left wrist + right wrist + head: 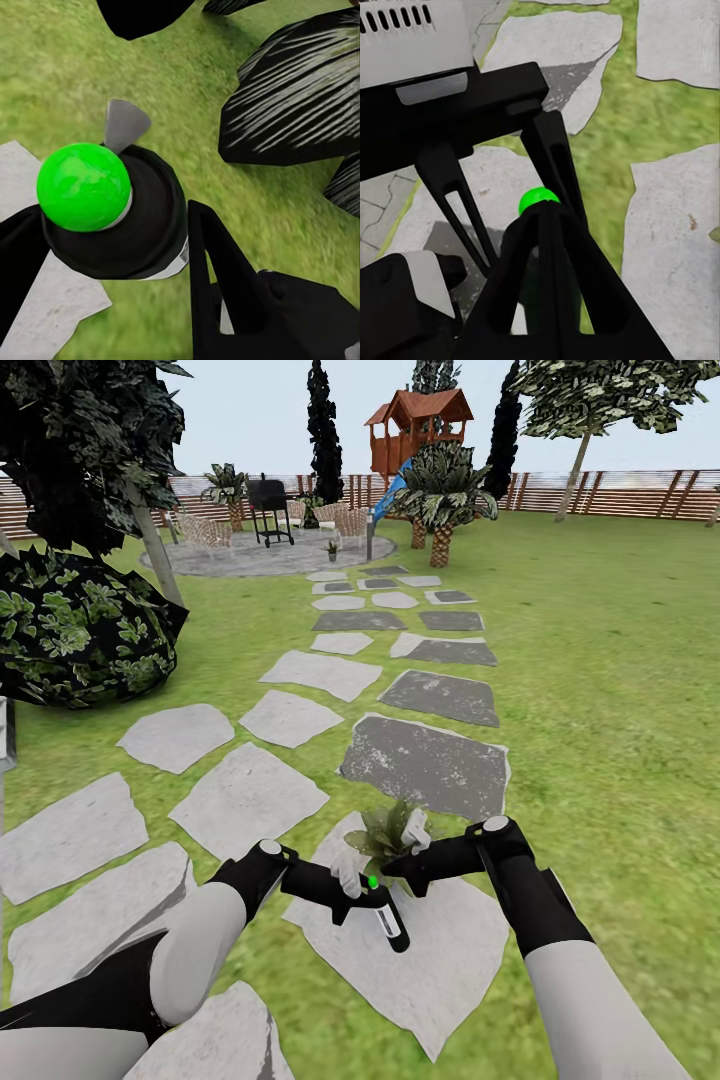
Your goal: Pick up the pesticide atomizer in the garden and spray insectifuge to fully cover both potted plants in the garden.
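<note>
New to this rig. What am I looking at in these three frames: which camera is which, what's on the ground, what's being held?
These are simulator renders of a wheeled robot with two arms, standing in a garden.

The big picture comes from a camera on its head, looking forward and down. Both arms reach in from below. The left gripper is closed on the pesticide atomizer, a dark bottle with a white label. The right gripper sits close by, above the bottle; whether it is open or shut is unclear.

On the ground is a lawn with grey stepping stones. A small potted plant sits just beyond the grippers. Farther off are a gravel patio, a wooden fence and a play tower.

The other two pictures come from cameras on the wrists. The left one looks down onto the atomizer's top, with a bright green ball on it.
</note>
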Controlling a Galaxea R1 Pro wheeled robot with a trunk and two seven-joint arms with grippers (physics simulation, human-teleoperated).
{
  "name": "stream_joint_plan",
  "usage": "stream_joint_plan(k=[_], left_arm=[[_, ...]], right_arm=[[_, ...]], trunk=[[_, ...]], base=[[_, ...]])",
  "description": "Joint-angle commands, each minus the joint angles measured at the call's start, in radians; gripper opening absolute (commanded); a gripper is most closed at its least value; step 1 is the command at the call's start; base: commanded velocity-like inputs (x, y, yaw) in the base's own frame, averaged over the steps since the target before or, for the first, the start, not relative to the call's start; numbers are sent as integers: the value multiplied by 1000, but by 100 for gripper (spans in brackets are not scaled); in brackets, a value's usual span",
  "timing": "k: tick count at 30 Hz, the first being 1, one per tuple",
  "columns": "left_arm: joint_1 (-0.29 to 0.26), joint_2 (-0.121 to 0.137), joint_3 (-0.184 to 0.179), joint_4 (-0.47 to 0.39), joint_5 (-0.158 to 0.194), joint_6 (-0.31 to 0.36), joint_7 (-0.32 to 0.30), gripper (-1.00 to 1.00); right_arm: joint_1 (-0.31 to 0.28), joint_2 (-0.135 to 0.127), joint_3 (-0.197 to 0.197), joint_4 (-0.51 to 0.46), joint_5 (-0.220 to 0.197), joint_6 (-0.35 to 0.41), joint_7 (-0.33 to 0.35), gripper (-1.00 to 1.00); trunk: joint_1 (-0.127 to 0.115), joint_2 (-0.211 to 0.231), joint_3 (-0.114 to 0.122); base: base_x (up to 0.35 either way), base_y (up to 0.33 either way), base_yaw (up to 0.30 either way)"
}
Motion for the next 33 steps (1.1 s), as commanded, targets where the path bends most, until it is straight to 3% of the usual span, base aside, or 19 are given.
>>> stream_joint_plan(k=[1, 33], left_arm=[[-1, -1, 9, -1, -10, -10, -3, -100], [-1, -1, 6, -4, -10, -8, -23, -100]], right_arm=[[-1, 1, -1, -1, 5, 10, 5, -100], [-1, 0, -1, 26, 5, 10, 4, -100]], trunk=[[0, -1, -1], [0, -1, -1]], base=[[0, 0, 0], [0, 0, 0]])
